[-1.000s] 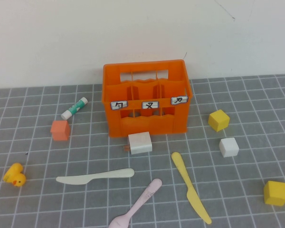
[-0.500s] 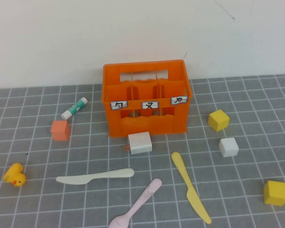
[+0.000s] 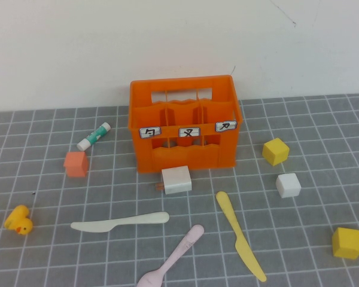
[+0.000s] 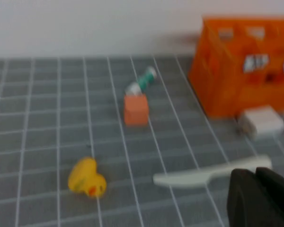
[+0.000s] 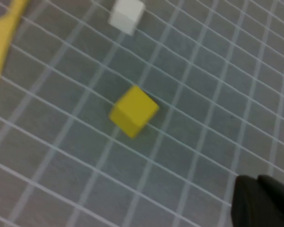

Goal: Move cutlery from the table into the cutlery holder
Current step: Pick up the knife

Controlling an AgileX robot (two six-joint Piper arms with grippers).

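The orange cutlery holder (image 3: 184, 124) stands upright at the back middle of the grey gridded table (image 3: 299, 233); its compartments look empty. In front of it lie a white knife (image 3: 119, 222), a pale pink spoon (image 3: 172, 256) and a yellow knife (image 3: 240, 235). Neither arm shows in the high view. In the left wrist view my left gripper (image 4: 256, 176) is shut and holds nothing, high above the white knife (image 4: 208, 172), with the holder (image 4: 248, 68) beyond. My right gripper (image 5: 258, 180) is shut and empty over bare table near a yellow cube (image 5: 133, 110); the yellow knife (image 5: 2, 35) shows at that view's edge.
A white block (image 3: 176, 179) sits right before the holder. A green-and-white tube (image 3: 94, 136), a small orange cube (image 3: 75, 163) and a yellow duck (image 3: 18, 220) lie on the left. Two yellow cubes (image 3: 276, 150) (image 3: 347, 243) and a white cube (image 3: 288, 185) lie on the right.
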